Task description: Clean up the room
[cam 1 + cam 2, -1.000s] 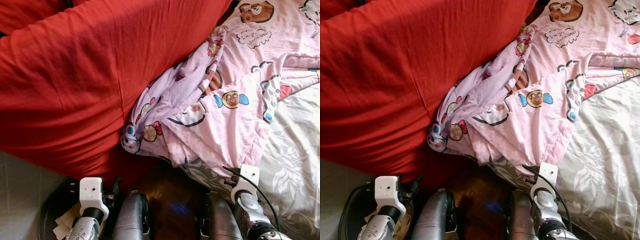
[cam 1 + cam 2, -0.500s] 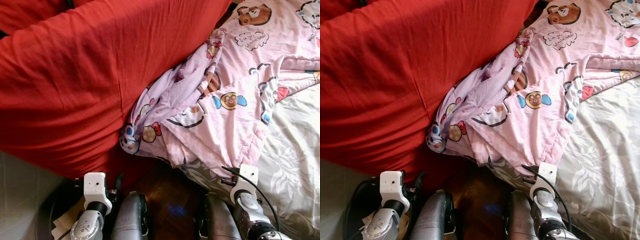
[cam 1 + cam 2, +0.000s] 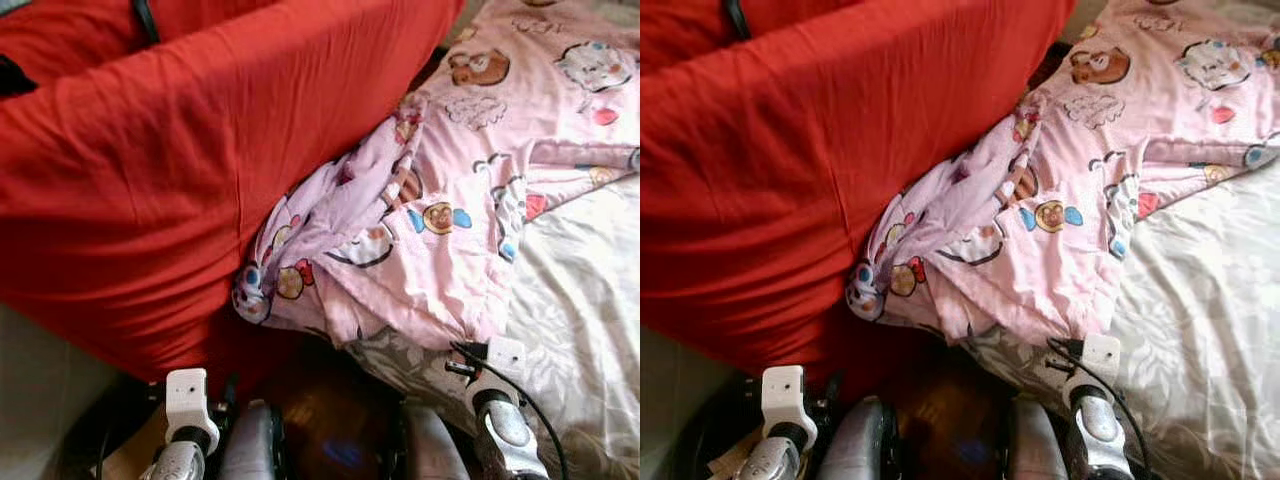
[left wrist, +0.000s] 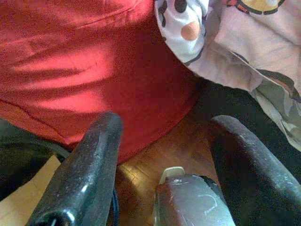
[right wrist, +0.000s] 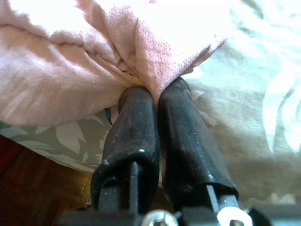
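In the left eye view, a pink cartoon blanket (image 3: 440, 220) fills the centre and upper right, lying over a pale leaf-print bed sheet (image 3: 580, 300) and against a big red cushion (image 3: 170, 170) at left.

In the left wrist view, the left gripper (image 4: 160, 155) has its fingers spread above the wooden floor (image 4: 150, 160).

In the right wrist view, the right gripper (image 5: 157, 101) has its fingers pressed together, pinching the blanket's corner.

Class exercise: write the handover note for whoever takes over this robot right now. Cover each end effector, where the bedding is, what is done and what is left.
Right end effector: shut on the lower corner of the pink cartoon blanket.
Left end effector: open, holding nothing, low above the wood floor beside the red cushion.
Blanket lies crumpled on the leaf-print sheet, its edge bunched against the cushion.
Done: corner gripped.
Left: probably spread the blanket flat and tidy the cushion.
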